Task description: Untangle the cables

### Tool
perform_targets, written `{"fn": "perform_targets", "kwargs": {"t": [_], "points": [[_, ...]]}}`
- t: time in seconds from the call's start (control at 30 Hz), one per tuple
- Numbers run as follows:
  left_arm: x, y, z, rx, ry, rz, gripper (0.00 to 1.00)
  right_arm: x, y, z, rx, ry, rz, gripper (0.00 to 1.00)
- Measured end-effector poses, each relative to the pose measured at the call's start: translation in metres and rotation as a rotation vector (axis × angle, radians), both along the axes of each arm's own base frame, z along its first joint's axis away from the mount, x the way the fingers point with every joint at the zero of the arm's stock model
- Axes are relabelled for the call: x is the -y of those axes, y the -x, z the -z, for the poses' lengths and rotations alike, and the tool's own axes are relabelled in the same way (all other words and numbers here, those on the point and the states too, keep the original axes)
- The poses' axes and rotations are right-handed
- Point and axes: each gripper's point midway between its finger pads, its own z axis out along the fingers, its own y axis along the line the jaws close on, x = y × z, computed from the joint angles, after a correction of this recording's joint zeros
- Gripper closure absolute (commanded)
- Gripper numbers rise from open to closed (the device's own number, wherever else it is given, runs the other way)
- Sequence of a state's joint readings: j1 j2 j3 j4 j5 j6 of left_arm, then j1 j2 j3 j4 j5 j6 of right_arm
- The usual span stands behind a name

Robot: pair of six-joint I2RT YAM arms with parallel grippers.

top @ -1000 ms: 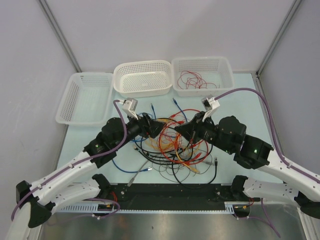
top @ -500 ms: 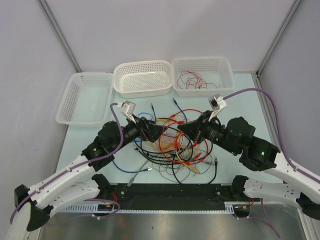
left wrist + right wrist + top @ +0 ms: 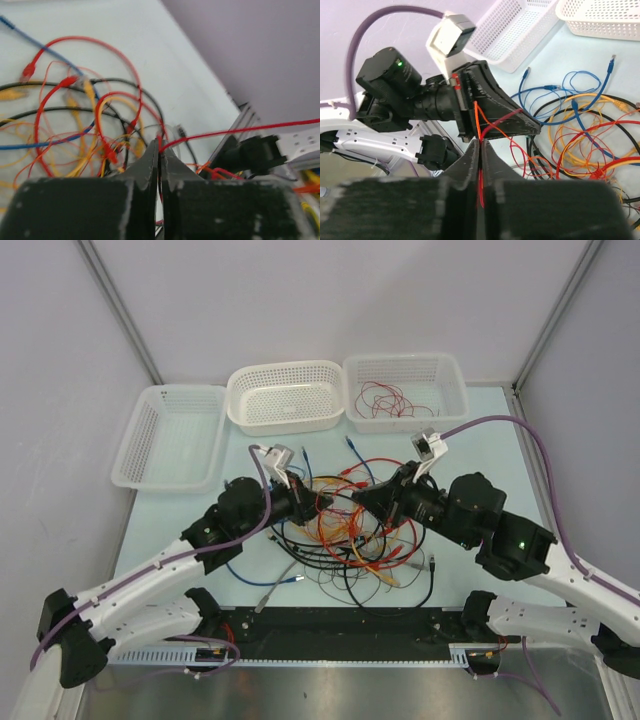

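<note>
The cables (image 3: 350,530) lie in a tangle of red, orange-yellow, blue and black loops at the table's middle. My left gripper (image 3: 305,502) is over the tangle's left edge, shut on a thin red cable (image 3: 240,130) that runs taut to the right. My right gripper (image 3: 358,498) faces it from the right, a short gap away. Its jaws stand nearly together, with red and orange strands (image 3: 481,125) pinched between them. In the right wrist view the red strand leads straight to the left gripper's fingers (image 3: 505,117).
Three white baskets stand along the back: left (image 3: 170,435), middle (image 3: 285,395) and right (image 3: 405,390). A red cable (image 3: 385,398) lies in the right one. A blue cable (image 3: 270,580) and a black one (image 3: 425,585) trail toward the near edge.
My left gripper moved right toward the tangle and went from open to shut on the red cable. The right gripper barely moved.
</note>
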State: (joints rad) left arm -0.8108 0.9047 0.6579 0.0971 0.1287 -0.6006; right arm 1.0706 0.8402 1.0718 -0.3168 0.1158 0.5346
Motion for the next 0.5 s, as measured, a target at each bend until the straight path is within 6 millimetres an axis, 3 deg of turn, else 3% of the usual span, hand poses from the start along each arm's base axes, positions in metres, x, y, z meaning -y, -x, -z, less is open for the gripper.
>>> {"fn": "perform_targets", "kwargs": {"t": [0.1,0.2,0.33,0.37,0.5], "points": [[-0.003,-0.010,0.008,-0.029,-0.087,-0.039,1.00,0.003,0.000,0.000,-0.001,0.002,0.009,0.14],[-0.018,-0.025,-0.012,0.001,-0.138,-0.132,1.00,0.017,-0.003,-0.005,0.019,0.007,0.055,0.01],[-0.042,-0.042,-0.071,0.102,-0.119,-0.255,1.00,0.043,-0.006,-0.017,0.051,-0.010,0.137,0.01],[-0.049,-0.044,-0.094,0.139,-0.104,-0.285,1.00,0.049,-0.007,-0.020,0.059,-0.014,0.159,0.02],[-0.062,-0.044,-0.162,0.246,-0.026,-0.336,1.00,0.059,-0.010,-0.029,0.080,-0.024,0.199,0.05]]}}
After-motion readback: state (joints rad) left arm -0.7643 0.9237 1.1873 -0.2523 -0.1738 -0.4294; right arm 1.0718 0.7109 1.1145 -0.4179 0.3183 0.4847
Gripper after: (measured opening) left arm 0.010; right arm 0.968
